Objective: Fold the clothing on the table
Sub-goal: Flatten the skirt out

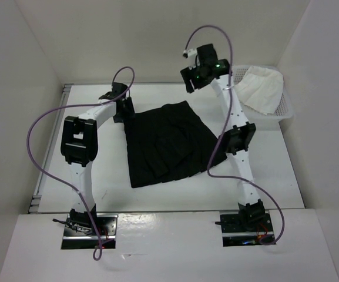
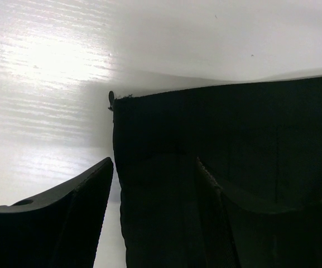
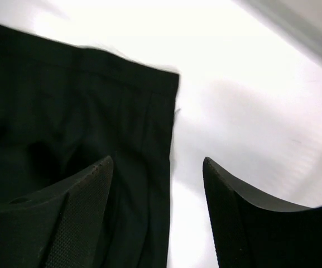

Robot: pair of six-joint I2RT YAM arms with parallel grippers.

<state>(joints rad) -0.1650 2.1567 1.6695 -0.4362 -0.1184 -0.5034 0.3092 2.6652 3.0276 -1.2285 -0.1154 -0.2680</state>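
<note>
The clothing point(image 1: 166, 144) is a black pleated skirt lying flat on the white table point(image 1: 275, 170), its narrower waistband toward the far side. My left gripper point(image 1: 124, 108) is low at the skirt's far-left corner. In the left wrist view it point(image 2: 154, 162) is open and straddles the skirt's side edge point(image 2: 233, 128), one finger over bare table point(image 2: 49, 84), the other over fabric. My right gripper point(image 1: 190, 82) hangs above the far-right corner. In the right wrist view it point(image 3: 158, 159) is open and holds nothing, with the skirt's edge point(image 3: 66, 111) and bare table point(image 3: 250, 111) below it.
A white mesh basket point(image 1: 284, 108) holding a white cloth point(image 1: 262, 88) stands at the far right, close to the right arm. A grey rail point(image 1: 40, 176) runs along the table's left edge. White walls enclose the far side and both sides.
</note>
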